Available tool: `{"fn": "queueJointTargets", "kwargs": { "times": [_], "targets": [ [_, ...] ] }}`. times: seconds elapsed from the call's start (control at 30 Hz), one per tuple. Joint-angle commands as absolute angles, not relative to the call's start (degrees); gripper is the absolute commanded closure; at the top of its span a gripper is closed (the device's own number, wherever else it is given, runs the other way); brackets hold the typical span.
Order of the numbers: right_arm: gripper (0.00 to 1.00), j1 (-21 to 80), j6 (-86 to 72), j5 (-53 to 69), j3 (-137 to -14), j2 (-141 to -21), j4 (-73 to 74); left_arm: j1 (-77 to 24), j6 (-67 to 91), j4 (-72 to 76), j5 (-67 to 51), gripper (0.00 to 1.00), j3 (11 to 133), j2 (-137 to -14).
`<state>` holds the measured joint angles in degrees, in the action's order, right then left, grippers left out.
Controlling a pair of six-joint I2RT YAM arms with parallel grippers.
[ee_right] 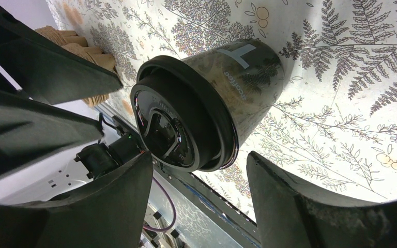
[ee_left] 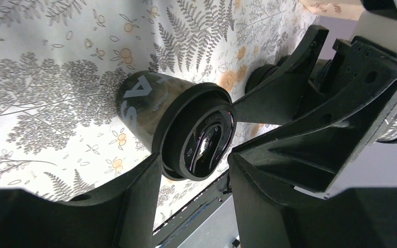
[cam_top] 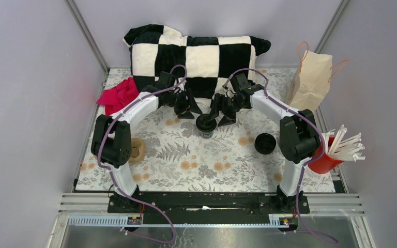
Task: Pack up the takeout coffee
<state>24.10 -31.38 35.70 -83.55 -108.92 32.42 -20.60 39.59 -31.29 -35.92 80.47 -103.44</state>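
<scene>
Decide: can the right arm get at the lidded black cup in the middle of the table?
Probably yes. The right gripper hangs open right at the cup, with nothing between them; the left gripper crowds its far side, though.

light: bright, even | shadows: soft | glare: on cup lid (ee_left: 202, 147) | focus: near foreground soft, wrist views

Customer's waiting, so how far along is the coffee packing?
Done: nothing packed. In hand: the left gripper and right gripper, both open, flank one lidded black cup, neither visibly closed on it. Left: that cup and the second black cup stand on the fern-print cloth, apart from the pulp carrier and the paper bag.
</scene>
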Motion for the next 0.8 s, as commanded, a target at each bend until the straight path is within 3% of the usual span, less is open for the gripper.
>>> {"fn": "queueJointTargets", "kwargs": {
  "times": [0.0,0.57,0.77],
  "targets": [
    [0.28,24.0,-30.8,37.3,-83.9,-109.7,31.7,-22.4,39.6,-29.1,-36.3,0.47,82.0,-104.6],
    [0.27,24.0,-31.5,37.5,-83.4,-110.1,30.7,-24.1,37.9,-31.5,-34.3,0.46,83.9,-105.0],
    [0.29,23.6,-32.2,38.6,-82.1,-110.0,29.0,-23.9,38.4,-33.0,-34.6,0.34,87.3,-104.4]
  ]
}}
